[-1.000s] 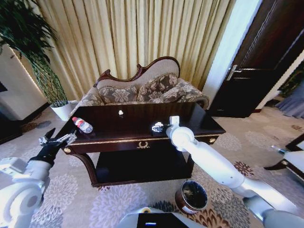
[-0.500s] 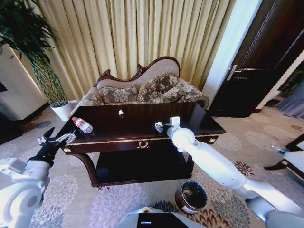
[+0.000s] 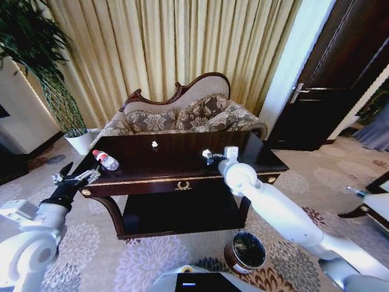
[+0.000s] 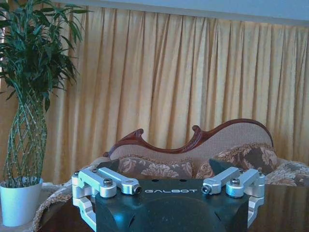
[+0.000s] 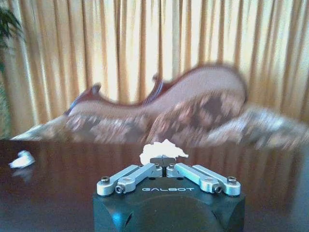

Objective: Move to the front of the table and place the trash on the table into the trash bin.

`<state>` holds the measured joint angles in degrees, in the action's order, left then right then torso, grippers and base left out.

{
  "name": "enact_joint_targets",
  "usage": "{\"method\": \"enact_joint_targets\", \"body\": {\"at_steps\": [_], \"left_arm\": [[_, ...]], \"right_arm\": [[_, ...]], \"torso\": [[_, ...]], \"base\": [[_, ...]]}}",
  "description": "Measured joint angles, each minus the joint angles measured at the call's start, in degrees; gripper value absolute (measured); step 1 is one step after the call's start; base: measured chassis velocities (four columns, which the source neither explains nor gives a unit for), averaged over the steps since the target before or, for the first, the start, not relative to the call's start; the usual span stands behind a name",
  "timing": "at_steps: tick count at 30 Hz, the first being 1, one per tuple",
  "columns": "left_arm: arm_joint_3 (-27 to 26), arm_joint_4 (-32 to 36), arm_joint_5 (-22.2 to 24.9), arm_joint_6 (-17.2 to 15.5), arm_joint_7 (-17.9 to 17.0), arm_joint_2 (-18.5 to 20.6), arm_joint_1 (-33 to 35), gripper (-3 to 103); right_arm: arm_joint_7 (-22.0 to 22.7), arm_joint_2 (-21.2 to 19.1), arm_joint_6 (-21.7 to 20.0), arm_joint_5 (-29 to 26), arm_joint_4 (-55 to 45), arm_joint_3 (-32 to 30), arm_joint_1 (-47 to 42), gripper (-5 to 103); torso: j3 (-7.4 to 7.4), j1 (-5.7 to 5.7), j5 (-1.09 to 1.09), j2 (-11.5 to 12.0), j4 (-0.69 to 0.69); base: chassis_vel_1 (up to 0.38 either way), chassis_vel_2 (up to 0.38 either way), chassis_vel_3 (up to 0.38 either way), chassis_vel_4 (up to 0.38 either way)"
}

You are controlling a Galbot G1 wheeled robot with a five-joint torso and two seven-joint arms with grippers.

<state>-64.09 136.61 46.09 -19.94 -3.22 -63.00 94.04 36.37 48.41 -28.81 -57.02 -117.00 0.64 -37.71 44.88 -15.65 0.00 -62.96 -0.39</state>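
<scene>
On the dark glossy table (image 3: pixel 182 177), a clear bottle with a red cap (image 3: pixel 106 160) lies near the left end. A small whitish wad (image 3: pixel 154 144) rests toward the back middle and also shows as the wad (image 5: pixel 21 159) in the right wrist view. My right gripper (image 3: pixel 210 157) hovers just above the table's right half, shut on another white wad (image 5: pixel 163 149). My left gripper (image 3: pixel 75 178) hangs open off the table's front left corner, a short way from the bottle; its fingers (image 4: pixel 106 181) hold nothing. The brown trash bin (image 3: pixel 246 250) stands on the carpet, front right of the table.
A patterned sofa (image 3: pixel 182 115) sits right behind the table before yellow curtains. A potted plant (image 3: pixel 76 137) stands at the back left and a dark door (image 3: pixel 340 79) at the right. Open carpet lies in front of the table around the bin.
My right gripper has risen from the tabletop with the white wad in it, drifting slightly right and back. The left arm has barely moved.
</scene>
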Motion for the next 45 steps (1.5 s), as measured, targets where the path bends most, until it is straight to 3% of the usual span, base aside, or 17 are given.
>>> {"method": "enact_joint_targets", "body": {"at_steps": [2,3,6,12,20,33,45], "left_arm": [[0.0,-0.2,0.0,0.0,0.0,0.1,0.0,100],[0.0,-0.4,0.0,0.0,0.1,0.1,0.0,100],[0.0,-0.7,0.1,0.1,0.2,0.1,-0.2,100],[0.2,-1.2,0.2,0.2,0.4,0.1,-0.8,100],[0.2,-1.3,0.8,0.3,0.4,1.1,-1.2,100],[0.1,-1.7,1.3,0.2,0.5,1.6,-1.6,100],[0.6,-1.8,1.0,0.2,0.6,1.4,-1.8,100]], "right_arm": [[-3.0,-1.8,1.8,5.9,-0.9,-3.1,-3.3,0],[-4.8,-3.2,4.9,11.8,-1.8,-5.6,-7.1,0],[-4.6,-4.0,8.3,15.7,-3.4,-8.6,-12.2,0],[-0.7,-2.8,9.3,16.5,-7.2,-13.3,-18.2,0],[-1.3,-3.2,7.7,17.1,-10.8,-18.1,-23.3,0],[-1.0,-2.9,6.5,17.4,-13.4,-18.5,-25.7,0],[-0.7,-2.3,7.2,19.4,-12.7,-18.0,-26.7,0]], "torso": [[0.0,0.0,0.01,0.0,-0.05],[-0.01,0.0,0.01,0.0,-0.05],[0.0,0.01,0.02,0.0,-0.03],[0.0,0.01,0.01,0.0,-0.01],[0.0,0.01,0.0,0.0,-0.02],[0.01,-0.01,0.0,0.0,-0.02],[-0.01,0.02,-0.01,0.0,-0.01]], "base": [[0.0,0.0,0.0,0.0],[0.0,0.0,0.0,0.0],[0.0,0.0,0.0,0.0],[0.0,0.0,0.0,0.0],[0.0,0.0,0.0,0.0],[0.047,-0.037,-0.041,0.044],[0.22,-0.229,-0.205,0.217]]}}
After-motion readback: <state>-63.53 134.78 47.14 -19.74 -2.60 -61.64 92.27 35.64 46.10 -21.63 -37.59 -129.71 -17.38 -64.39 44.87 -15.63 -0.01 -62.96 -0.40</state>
